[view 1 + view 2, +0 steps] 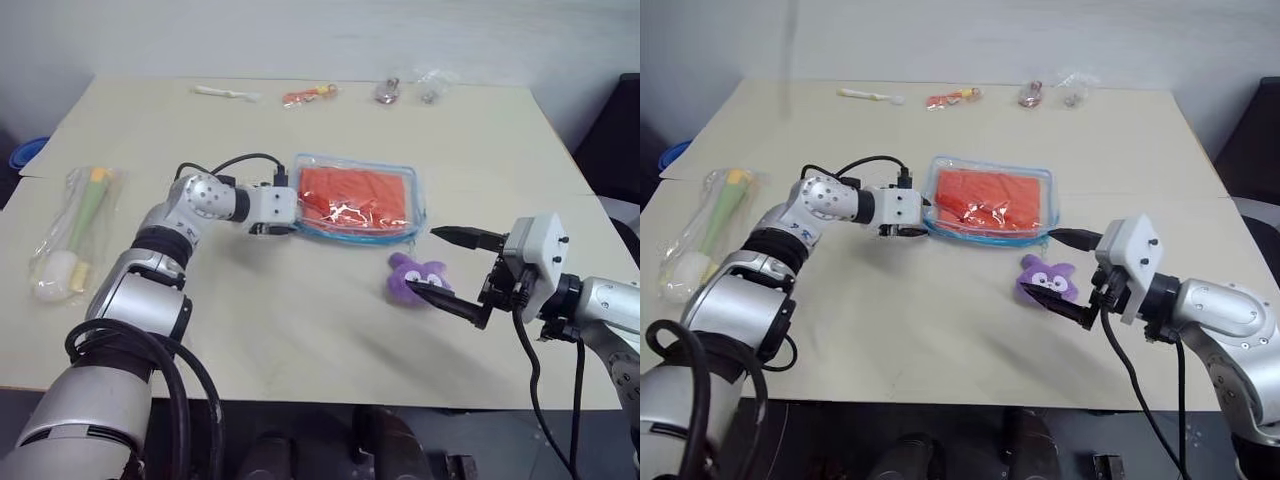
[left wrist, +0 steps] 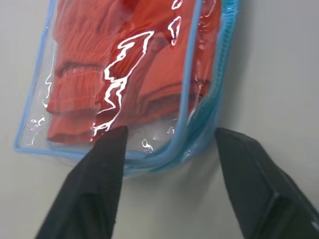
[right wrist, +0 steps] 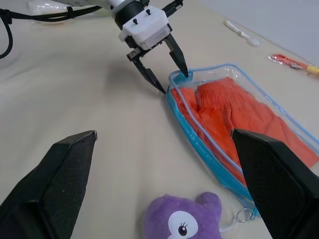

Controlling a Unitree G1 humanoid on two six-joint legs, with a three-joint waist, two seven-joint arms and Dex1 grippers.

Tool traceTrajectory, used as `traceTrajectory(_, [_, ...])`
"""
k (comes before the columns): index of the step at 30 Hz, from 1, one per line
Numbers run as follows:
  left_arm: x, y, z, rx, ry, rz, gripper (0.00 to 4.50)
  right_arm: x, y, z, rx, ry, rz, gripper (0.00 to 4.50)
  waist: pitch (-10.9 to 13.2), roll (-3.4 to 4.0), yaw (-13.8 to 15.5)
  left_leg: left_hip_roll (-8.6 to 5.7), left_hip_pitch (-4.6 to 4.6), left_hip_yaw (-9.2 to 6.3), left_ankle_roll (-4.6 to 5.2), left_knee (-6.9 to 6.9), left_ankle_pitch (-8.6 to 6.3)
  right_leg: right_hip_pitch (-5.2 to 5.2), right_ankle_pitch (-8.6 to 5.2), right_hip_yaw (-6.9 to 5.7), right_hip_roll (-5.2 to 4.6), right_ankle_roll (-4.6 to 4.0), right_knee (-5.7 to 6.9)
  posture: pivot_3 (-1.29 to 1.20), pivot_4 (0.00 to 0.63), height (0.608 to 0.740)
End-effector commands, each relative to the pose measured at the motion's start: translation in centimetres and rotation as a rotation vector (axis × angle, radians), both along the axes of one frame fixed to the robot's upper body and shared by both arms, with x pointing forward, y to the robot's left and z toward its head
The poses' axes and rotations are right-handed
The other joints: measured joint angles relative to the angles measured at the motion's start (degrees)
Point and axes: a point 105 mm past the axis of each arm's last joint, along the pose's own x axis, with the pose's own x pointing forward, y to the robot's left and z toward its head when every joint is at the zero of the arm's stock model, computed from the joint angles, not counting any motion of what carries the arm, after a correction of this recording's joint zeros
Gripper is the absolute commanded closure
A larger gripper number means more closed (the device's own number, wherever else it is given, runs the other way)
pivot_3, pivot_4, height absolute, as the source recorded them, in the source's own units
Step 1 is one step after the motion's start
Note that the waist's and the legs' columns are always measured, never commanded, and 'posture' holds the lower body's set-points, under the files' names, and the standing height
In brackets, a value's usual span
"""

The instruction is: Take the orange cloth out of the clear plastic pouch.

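Note:
The clear plastic pouch [image 1: 419, 196] with light blue trim lies flat in the middle of the table, and the orange cloth [image 1: 355, 192] sits folded inside it. My left gripper [image 3: 175, 83] is at the pouch's left corner and open. In the left wrist view one fingertip [image 2: 115, 137] overlaps the pouch corner [image 2: 164, 160] and the other is over bare table beside it. My right gripper [image 1: 421, 260] hovers open to the right of the pouch's near right corner, holding nothing.
A purple plush toy [image 1: 415, 278] lies just under my right gripper. A clear bag with a green-white brush [image 1: 75, 235] rests at the table's left. Along the far edge lie a white stick [image 1: 225, 93], a small orange packet [image 1: 308, 95] and small clear bags [image 1: 390, 92].

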Motion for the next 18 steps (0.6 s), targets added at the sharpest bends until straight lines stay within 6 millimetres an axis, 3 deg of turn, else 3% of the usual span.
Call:
traceTrajectory(1, [0.4,-0.3,1.1,-0.005,-0.042,0.009,2.6,-0.5,0.0,0.9,-0.004,-0.041,0.0,0.0,0.0,0.0,-0.1,0.0,0.0,0.0,0.01,0.0,0.0,0.01,0.0,0.0,0.0,0.0,0.0,0.0,0.15,0.74])
traceTrajectory(6, [0.3,-0.4,0.8,-0.006,-0.036,-0.001,2.6,-0.4,-0.1,0.8,-0.008,-0.039,0.001,0.0,0.0,0.0,-0.1,0.01,0.0,0.01,0.01,0.0,0.0,0.01,0.0,0.0,0.0,0.0,0.0,0.0,0.15,0.74])
traceTrajectory(9, [-0.1,-0.2,0.8,-0.026,-0.018,-0.027,3.12,-0.3,-0.1,0.5,-0.036,-0.03,0.01,0.0,0.0,0.0,-0.1,0.01,0.0,0.0,0.01,0.0,0.0,0.01,0.0,0.0,0.0,0.0,0.0,0.0,0.15,0.74])
traceTrajectory(13, [-0.6,1.0,1.1,-0.023,-0.027,-0.048,4.3,-0.4,-0.4,0.0,-0.064,-0.009,0.028,0.0,0.0,0.0,-0.2,0.02,0.01,0.0,0.01,0.0,0.0,0.01,0.0,0.0,0.0,0.0,-0.01,0.0,0.15,0.74])
traceTrajectory(18, [-2.3,3.8,2.2,-0.006,-0.072,-0.103,4.45,-0.2,-0.8,-0.1,-0.069,0.041,0.07,0.0,0.0,0.0,-0.8,0.06,0.04,0.03,0.0,-0.02,0.0,0.0,0.0,0.0,0.02,0.0,0.0,0.0,0.15,0.74])
